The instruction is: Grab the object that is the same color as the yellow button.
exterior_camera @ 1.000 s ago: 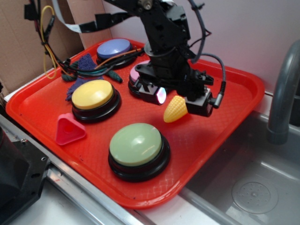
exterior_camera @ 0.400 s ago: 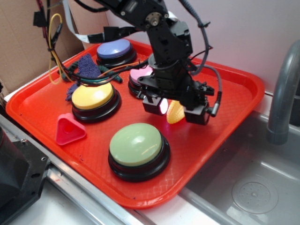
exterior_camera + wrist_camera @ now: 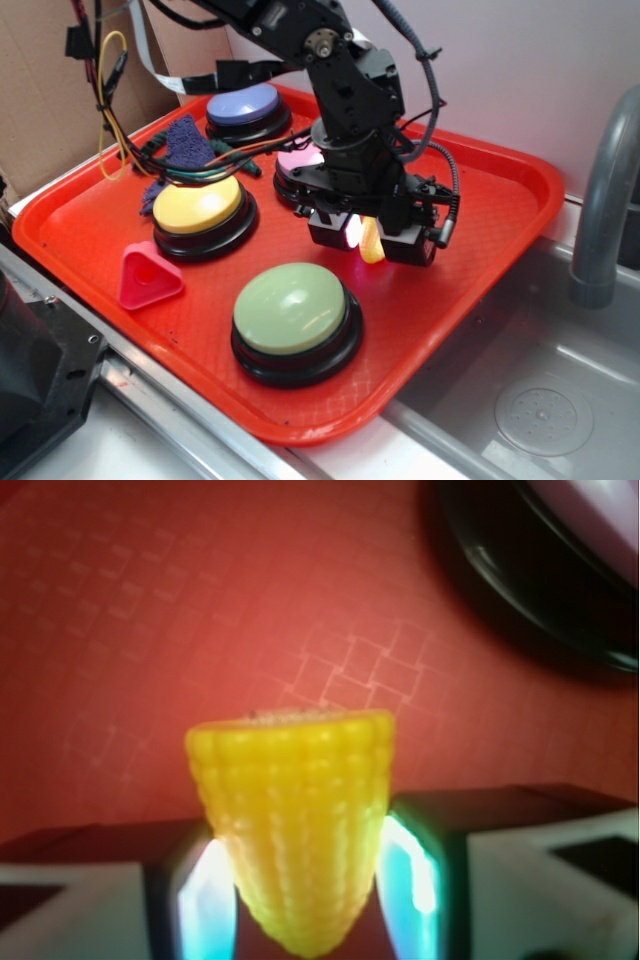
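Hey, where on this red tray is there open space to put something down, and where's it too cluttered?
Bare tray lies to the right of the gripper and corn cob, toward the sink-side rim, and along the front edge below the green button. The back left is crowded: yellow button, blue button, cables and purple cloth.

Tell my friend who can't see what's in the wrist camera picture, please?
A small yellow toy corn cob fills the middle, its narrow tip between the two fingers of the end effector. Behind it lies a red tray, with part of a black button base at the top right.
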Tool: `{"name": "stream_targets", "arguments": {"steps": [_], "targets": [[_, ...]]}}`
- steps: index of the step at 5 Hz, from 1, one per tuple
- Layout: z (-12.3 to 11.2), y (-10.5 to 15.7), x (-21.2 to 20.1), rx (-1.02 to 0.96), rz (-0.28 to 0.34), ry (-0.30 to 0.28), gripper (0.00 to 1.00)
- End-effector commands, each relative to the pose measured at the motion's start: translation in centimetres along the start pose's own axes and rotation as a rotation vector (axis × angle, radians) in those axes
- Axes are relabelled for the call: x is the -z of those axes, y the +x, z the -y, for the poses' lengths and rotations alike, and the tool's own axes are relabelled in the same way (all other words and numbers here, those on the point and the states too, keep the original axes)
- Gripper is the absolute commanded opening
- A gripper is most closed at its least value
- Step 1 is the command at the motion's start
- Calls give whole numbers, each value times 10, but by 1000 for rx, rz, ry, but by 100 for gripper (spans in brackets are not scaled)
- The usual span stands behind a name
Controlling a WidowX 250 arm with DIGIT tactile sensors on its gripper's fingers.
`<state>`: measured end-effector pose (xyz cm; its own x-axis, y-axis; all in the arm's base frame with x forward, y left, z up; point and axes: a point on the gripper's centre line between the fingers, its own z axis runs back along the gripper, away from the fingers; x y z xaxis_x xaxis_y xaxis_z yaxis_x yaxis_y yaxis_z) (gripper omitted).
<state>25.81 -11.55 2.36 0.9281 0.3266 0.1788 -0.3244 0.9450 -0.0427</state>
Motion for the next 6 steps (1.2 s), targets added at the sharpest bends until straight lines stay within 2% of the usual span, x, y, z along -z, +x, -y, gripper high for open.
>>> {"name": "stream_targets", "arguments": {"steps": [1, 2, 3, 4, 5, 6], "targets": [[-29, 39, -92, -40, -10, -43, 0], [-48, 44, -131, 53, -40, 17, 0], [-68, 49, -164, 116, -52, 41, 0], [-83, 50, -181, 106, 2, 50, 0], [-89, 48, -182, 41, 43, 5, 0], [-101, 66, -181, 16, -51, 60, 0]]}}
